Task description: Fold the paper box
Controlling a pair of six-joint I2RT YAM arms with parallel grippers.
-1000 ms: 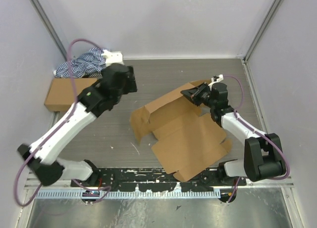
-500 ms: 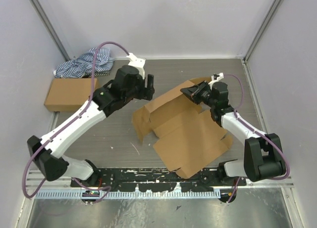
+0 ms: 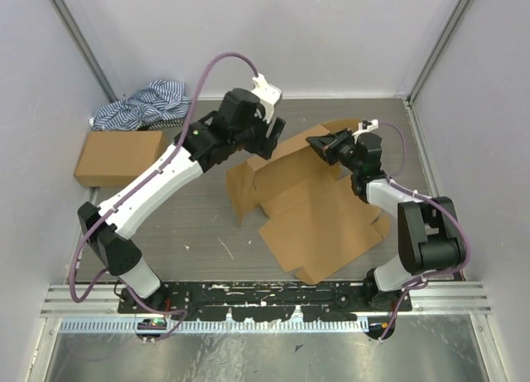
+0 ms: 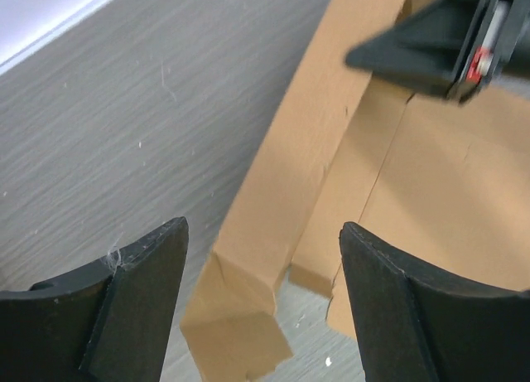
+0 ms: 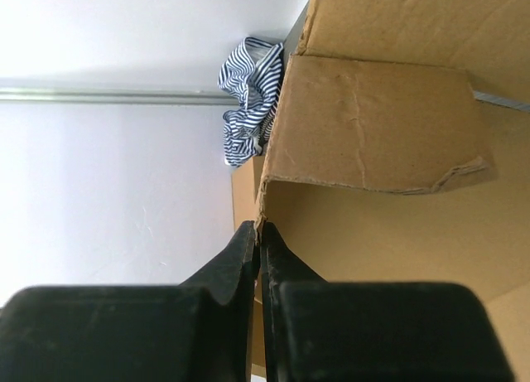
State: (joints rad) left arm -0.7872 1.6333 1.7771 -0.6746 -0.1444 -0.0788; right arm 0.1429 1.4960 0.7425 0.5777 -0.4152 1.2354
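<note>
Swinging in from the left over the last second, the left gripper [image 3: 271, 136] now hangs with its jaws spread wide above the raised far panel of the single paper box [image 3: 319, 229], which lies mostly flat on the table's middle right. The right gripper [image 3: 323, 144] is clamped on that panel's edge. One sealed carton [image 3: 118, 156] and one striped cloth [image 3: 145, 104] sit near the far-left corner of the grey wood-grain table [image 3: 190, 220], enclosed by pale walls [image 3: 290, 34].

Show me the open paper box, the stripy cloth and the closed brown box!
paper box [image 3: 319, 229], top external view, on its big flat panel.
striped cloth [image 3: 139, 107], top external view, on its crumpled middle.
closed brown carton [image 3: 116, 157], top external view, on its top face.
</note>
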